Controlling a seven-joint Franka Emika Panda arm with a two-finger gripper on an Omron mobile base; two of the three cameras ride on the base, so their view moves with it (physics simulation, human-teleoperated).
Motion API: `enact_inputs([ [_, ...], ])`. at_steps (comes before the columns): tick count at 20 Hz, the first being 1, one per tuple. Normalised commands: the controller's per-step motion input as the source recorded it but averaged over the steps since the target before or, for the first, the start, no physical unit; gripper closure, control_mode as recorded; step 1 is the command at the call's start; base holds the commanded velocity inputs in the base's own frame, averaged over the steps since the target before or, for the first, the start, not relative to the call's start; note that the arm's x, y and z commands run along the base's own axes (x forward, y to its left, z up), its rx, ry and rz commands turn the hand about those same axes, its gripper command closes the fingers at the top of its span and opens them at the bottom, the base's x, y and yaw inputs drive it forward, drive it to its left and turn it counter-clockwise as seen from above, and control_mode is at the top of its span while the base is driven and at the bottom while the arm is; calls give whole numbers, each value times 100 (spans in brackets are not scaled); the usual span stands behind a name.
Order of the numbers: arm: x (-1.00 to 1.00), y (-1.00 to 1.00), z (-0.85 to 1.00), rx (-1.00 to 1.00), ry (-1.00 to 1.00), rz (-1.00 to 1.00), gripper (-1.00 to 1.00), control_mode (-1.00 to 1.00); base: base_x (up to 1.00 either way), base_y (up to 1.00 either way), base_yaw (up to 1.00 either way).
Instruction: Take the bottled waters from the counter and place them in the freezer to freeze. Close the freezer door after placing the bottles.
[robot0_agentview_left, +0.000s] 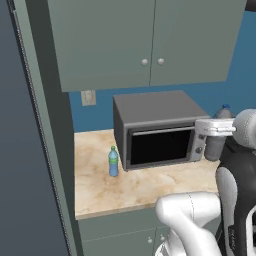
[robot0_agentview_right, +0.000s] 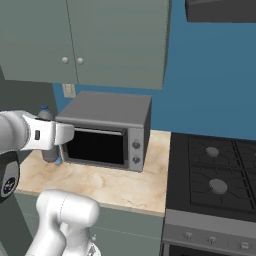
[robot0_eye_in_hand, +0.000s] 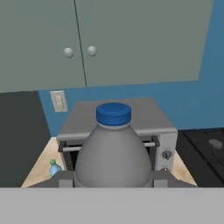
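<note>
**Grey bottle in end effector, blue one on tabletop**

End effector (robot0_eye_in_hand: 113, 183) clenched on the grey bottle (robot0_eye_in_hand: 113, 153). In hand view the bottle sits upright btwn the fingers, smoky grey body w/ a blue cap (robot0_eye_in_hand: 113, 114), held around the middle of the body. Left base view: the same bottle (robot0_agentview_left: 218, 135) is up off the tabletop (robot0_agentview_left: 125, 187), right of the microwave (robot0_agentview_left: 157, 129), partly hidden by the arm; only its top and part of its body show. Right base view: bottle (robot0_agentview_right: 47, 135) shows behind the white hand, left of the microwave front, cap near the wall.

2nd bottle, the light blue bottle (robot0_agentview_left: 113, 162) w/ green label and cap, stands upright on the beige tabletop, just beside the microwave's front left corner, apart from the end effector. Hand view catches it low left (robot0_eye_in_hand: 54, 167), partly hidden by the end effector.

Microwave door shut, dark window, knobs at right side. Wall outlet (robot0_agentview_left: 88, 97) on blue wall left of it. Grey-green wall cabinets (robot0_agentview_left: 150, 40) above, doors closed. Black stove top (robot0_agentview_right: 215, 172) right of the tabletop in right base view. Dark grey tall panel (robot0_agentview_left: 22, 150) fills the left edge of left base view; can't tell if it's the freezer door or its side.
</note>
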Motion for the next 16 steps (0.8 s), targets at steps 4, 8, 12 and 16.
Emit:
enact_inputs([
  [4,-7,0,-13,-6,-2,23,100,-100,0,0,0],
  [8,-5,0,-8,-7,0,6,100,-100,0,0,0],
  [12,-14,1,-8,-7,0,-1,100,-100,0,0,0],
  [16,-8,0,-3,0,-1,0,100,-100,0,0,0],
])
